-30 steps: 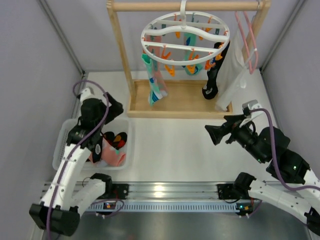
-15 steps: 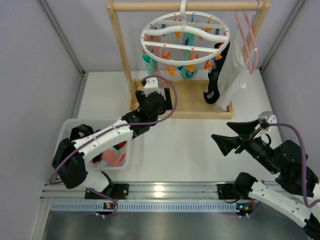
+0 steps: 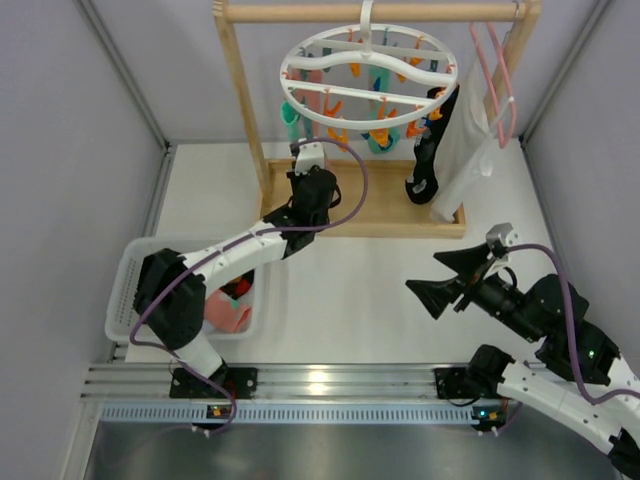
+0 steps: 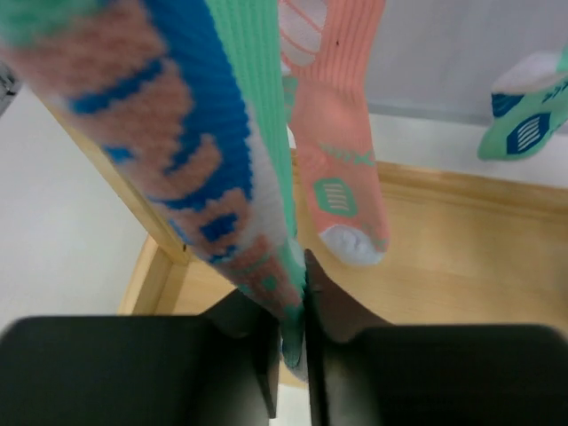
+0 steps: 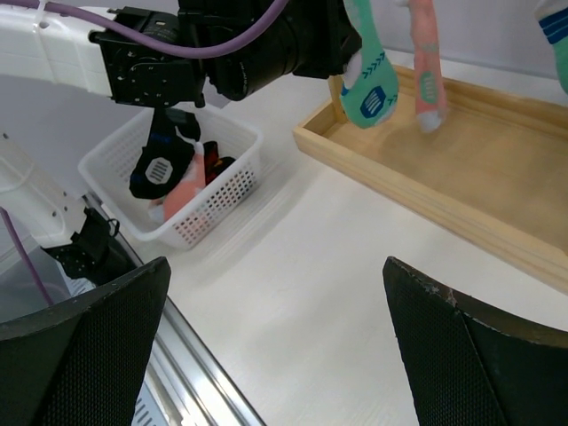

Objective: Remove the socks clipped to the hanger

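Note:
The white ring hanger hangs from the wooden rail with socks clipped beneath it. My left gripper is shut on the toe end of a long mint-green sock patterned in blue and orange. In the top view that gripper reaches up under the ring's left side. A salmon sock dangles just behind the held one, and another mint sock farther right. A black sock hangs at the ring's right side. My right gripper stands open over the bare tabletop, nothing between its fingers.
A white basket at the left holds black and salmon socks. The wooden rack's post and tray base stand at the back. A white cloth and a pink wire hanger hang at the right.
My left arm swung from the basket up to the rack and shut its open jaws on the mint-green sock. The right gripper shifted slightly and stayed open.

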`<state>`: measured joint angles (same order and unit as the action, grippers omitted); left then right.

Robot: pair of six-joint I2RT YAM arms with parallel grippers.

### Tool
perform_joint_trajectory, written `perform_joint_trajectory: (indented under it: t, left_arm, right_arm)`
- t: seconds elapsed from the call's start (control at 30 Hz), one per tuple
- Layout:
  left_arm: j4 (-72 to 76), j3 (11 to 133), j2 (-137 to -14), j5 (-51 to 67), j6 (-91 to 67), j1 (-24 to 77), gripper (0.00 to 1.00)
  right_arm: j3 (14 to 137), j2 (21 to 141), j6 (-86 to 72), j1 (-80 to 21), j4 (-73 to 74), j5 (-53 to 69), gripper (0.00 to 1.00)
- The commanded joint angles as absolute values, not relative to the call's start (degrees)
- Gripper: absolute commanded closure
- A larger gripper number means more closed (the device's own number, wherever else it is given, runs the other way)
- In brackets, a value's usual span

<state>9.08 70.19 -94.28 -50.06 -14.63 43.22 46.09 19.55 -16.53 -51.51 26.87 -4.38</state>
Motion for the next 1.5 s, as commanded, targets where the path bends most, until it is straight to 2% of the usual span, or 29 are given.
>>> perform_joint_trajectory:
  t: [0.0, 0.03, 0.23, 0.5, 0.6, 0.9, 1.13, 1.47]
  left_arm:
    - [13.98, 72.42, -94.04, -49.66, -13.45, 43.24, 0.93]
    - [13.97, 72.42, -93.96, -49.57, -13.27, 43.33, 1.00]
    - [13.71, 72.07, -91.85, -54.39, -9.50, 48.59, 1.00]
    - [13.71, 76.02, -95.00, -62.13, -3.87, 63.18, 1.00]
    - [13.80, 79.71, -98.69, -64.59, -0.54, 66.70, 1.00]
    - [13.71, 90.00, -108.89, -68.11, 9.31, 73.39, 1.00]
    - [13.62, 87.28, -107.50, -67.59, 7.30, 74.09, 1.00]
    - [13.62, 79.11, -100.02, -60.39, 0.71, 74.09, 1.00]
  right_arm:
    - [46.40, 20.57, -16.00, -51.06, 22.06, -1.76, 0.01]
    - [46.75, 20.65, -16.17, -51.06, 21.80, -1.84, 0.01]
    - [51.14, 20.48, -18.81, -51.06, 20.22, -5.87, 0.00]
    - [61.24, 21.36, -18.73, -51.06, 18.81, -7.90, 0.01]
    - [68.18, 25.04, -16.44, -51.06, 22.93, -8.88, 0.01]
    - [90.69, 48.14, -9.85, -51.07, 37.69, -15.99, 0.01]
    - [98.17, 62.47, -5.28, -51.06, 38.41, -15.47, 0.14]
    - [101.07, 68.11, -5.97, -47.03, 37.44, -15.74, 0.24]
